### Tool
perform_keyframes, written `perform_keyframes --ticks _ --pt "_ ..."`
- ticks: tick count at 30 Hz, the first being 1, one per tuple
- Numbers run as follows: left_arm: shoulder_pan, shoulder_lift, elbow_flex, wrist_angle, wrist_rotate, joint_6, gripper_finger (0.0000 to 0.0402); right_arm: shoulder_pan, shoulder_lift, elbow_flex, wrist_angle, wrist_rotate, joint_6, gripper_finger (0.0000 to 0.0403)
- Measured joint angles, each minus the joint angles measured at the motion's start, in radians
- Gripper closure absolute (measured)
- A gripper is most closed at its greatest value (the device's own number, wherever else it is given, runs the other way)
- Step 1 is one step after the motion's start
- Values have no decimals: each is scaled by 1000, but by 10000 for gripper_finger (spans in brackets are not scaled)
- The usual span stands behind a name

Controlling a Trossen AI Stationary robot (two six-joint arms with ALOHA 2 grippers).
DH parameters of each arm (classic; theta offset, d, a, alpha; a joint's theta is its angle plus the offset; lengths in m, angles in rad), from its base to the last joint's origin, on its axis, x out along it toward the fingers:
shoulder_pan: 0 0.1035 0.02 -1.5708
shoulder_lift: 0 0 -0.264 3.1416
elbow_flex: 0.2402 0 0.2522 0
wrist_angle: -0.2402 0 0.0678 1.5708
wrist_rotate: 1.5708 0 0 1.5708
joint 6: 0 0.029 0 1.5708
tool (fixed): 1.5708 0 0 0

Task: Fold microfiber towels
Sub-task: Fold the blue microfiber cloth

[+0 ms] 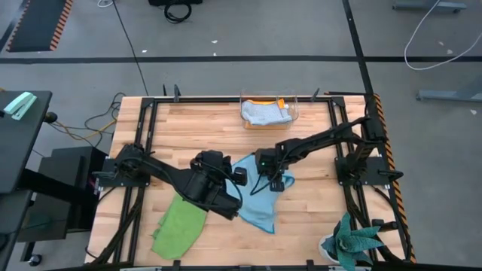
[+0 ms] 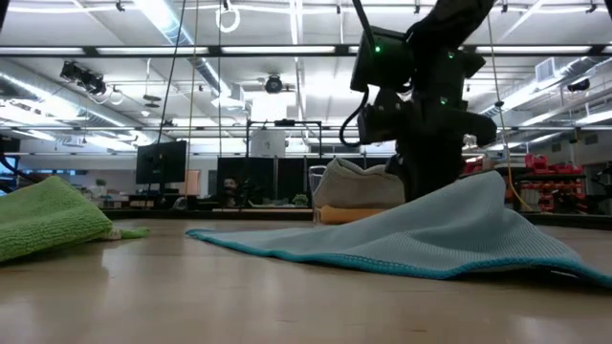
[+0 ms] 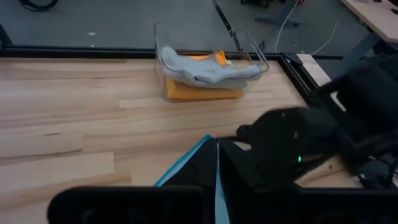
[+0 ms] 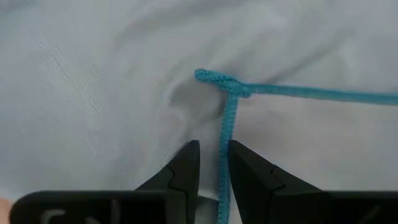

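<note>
A light blue towel (image 1: pixel 260 207) with a teal hem lies at the table's middle, its far part drawn up off the wood (image 2: pixel 449 220). My left gripper (image 1: pixel 239 178) is shut, high above it. My right gripper (image 1: pixel 273 184) stands just to the right of it, closing on the hem. A lime green towel (image 1: pixel 179 226) lies crumpled near the front left edge. A grey towel (image 3: pixel 205 68) rests on an orange-yellow one (image 3: pixel 202 93) inside the clear box (image 1: pixel 269 111) at the far edge. My left gripper has its fingers (image 3: pixel 249 171) shut, coming in slanting downward from the table's left. Whether there is any cloth between them, one layer or several, I cannot tell. My right gripper is closing on the teal hem (image 4: pixel 226 134) with its two fingertips (image 4: pixel 186 165), a little back from a corner (image 4: pixel 211 78). The fingers point down from above, and the hem runs between them. The cloth rises toward the fingers, its near edge (image 2: pixel 316 253) on the table.
A teal spiky-leaved plant (image 1: pixel 354 245) stands at the front right corner. Black frame rails (image 1: pixel 143 143) run along the table's left and right sides. Bare wood (image 1: pixel 196 128) shows between the box and the arms.
</note>
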Motion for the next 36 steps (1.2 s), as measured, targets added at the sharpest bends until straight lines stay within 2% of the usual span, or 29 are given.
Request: perform_keyframes --ticks 8,15,28,36 --pt "2 0 0 0 -4 0 391 -4 43 4 1 24 8 315" --pt "1 1 0 0 -4 -4 376 -29 17 -1 7 117 -13 341" --pt "-1 1 0 0 -3 20 392 -123 18 -1 -9 112 -19 386" --pt "-1 1 0 0 -7 27 374 -129 17 -1 -8 113 -46 398"
